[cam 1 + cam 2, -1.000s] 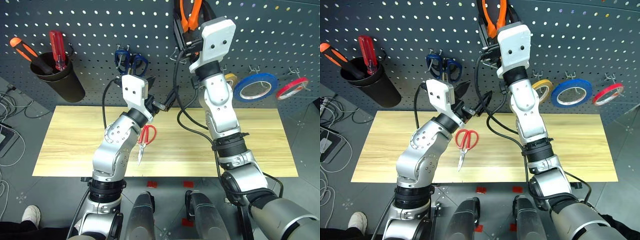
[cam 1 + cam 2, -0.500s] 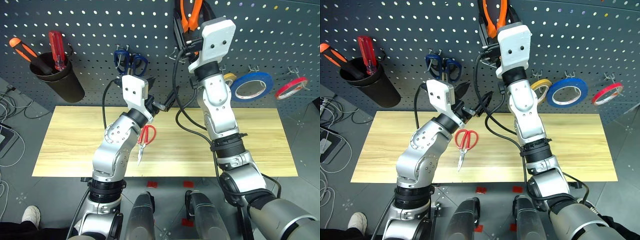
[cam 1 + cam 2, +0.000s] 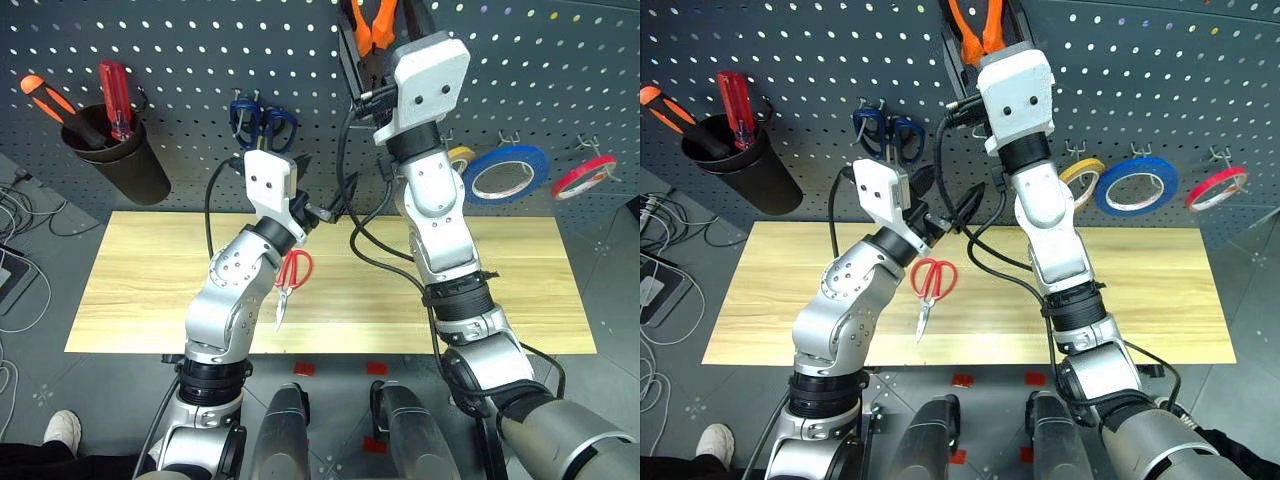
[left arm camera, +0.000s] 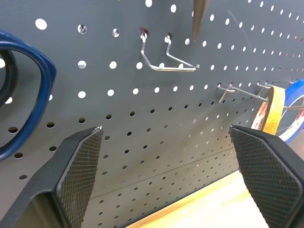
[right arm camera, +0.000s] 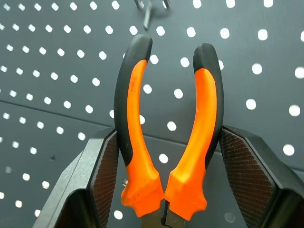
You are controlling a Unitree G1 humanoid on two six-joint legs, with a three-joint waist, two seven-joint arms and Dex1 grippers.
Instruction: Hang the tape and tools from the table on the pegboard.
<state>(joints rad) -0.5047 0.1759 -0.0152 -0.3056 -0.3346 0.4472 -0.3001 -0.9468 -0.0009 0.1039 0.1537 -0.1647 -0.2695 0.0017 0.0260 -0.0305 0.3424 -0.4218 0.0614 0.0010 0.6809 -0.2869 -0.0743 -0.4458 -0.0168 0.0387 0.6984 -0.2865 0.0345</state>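
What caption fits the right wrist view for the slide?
Right gripper holding orange-and-black pliers handles-up against the pegboard, just below a metal hook.

Red-handled scissors [image 3: 931,284] lie on the light wooden table [image 3: 1160,290].

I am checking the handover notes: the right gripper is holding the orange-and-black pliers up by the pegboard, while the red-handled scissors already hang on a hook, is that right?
Not quite. The red-handled scissors lie on the table, as the right eye view shows. The right gripper does hold the pliers up by the pegboard.
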